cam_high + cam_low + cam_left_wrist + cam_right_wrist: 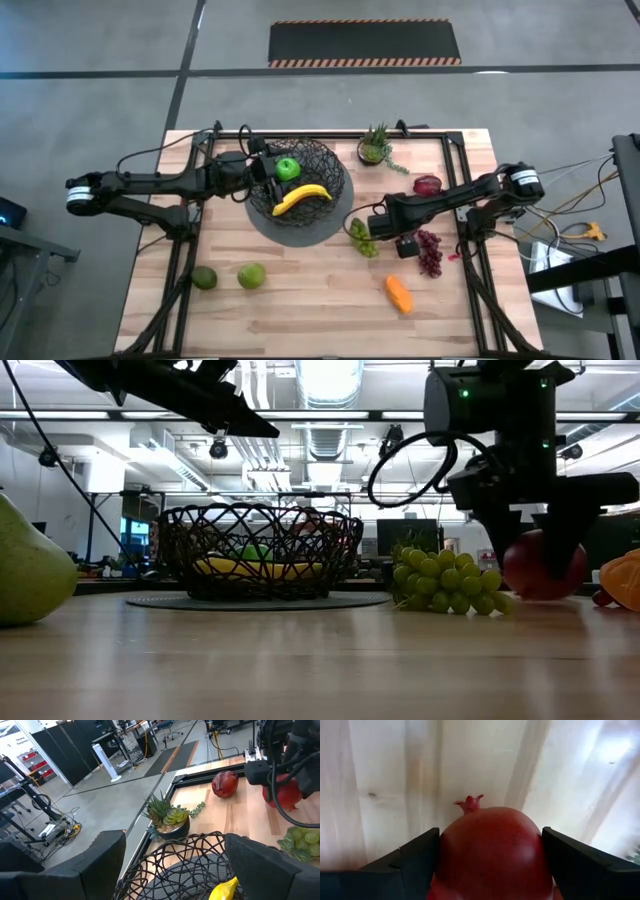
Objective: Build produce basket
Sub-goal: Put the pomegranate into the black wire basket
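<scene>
The round black wire-mesh basket (322, 158) sits on its grey round base (300, 236), a little left of the worktop's middle and toward the far edge. From above I see a yellow toy banana (302, 197) and a bright green apple (287, 169) lying in it. The low view shows them only dimly through the mesh.

My left hand (172, 857) hangs over the basket's left rim, spread wide and empty.

My right hand (543, 555) is down at the worktop right of the basket. Its fingers (410, 865) lie against both sides of a round red fruit with a small crown (492, 850), which rests on the wood in the low view. From above the arm covers that fruit almost wholly; the low view and both wrist views show it clearly.

A bunch of green grapes (362, 237) lies just beside the right hand on the basket side. Purple grapes (430, 252) and an orange piece (399, 294) lie nearer the near edge. A dark red apple (428, 185) sits toward the far right corner, and a small potted green plant (375, 147) stands at the far edge.

Two green fruits (204, 278) (251, 275) lie near the near left corner. The low view cuts one off at its edge, and it looks pear-shaped there.
</scene>
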Available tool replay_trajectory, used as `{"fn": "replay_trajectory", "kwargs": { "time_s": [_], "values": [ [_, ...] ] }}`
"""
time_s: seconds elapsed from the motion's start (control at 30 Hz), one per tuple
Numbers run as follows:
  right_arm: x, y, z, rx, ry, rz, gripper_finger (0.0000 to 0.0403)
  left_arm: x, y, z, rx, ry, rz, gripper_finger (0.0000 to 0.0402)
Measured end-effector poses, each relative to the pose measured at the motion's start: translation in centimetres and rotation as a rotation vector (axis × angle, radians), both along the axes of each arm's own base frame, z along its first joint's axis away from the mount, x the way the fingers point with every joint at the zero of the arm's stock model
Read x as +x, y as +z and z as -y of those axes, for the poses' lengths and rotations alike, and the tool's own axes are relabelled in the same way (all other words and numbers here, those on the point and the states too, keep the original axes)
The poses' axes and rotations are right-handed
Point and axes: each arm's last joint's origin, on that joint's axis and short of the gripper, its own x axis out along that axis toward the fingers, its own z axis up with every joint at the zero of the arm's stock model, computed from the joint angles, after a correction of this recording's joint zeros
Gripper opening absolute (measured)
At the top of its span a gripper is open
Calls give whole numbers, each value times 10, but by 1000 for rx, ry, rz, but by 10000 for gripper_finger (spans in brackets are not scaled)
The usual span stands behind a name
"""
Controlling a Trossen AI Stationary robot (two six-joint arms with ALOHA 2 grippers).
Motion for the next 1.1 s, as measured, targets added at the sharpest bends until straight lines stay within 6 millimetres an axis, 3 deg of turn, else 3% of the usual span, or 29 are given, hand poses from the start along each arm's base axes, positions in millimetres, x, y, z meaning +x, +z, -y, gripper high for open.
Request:
{"fn": "replay_trajectory", "kwargs": {
  "time_s": [0.17,0.37,0.57,0.73,0.9,1.1],
  "values": [
    [-1,10,2,-43,-48,76,310,0,0,0,-2,0,1,322],
    [-4,39,8,-126,-132,314,309,0,0,0,-25,4,13,322],
    [-13,70,16,-147,-202,705,310,0,2,0,-20,3,36,322],
    [-13,85,21,-103,-227,1174,309,-2,2,1,-16,1,40,322],
    [-1,91,29,-86,-163,1528,309,-10,-3,2,7,0,105,322],
    [41,100,50,-129,-67,1511,310,-19,6,4,42,1,164,322]
  ]
}}
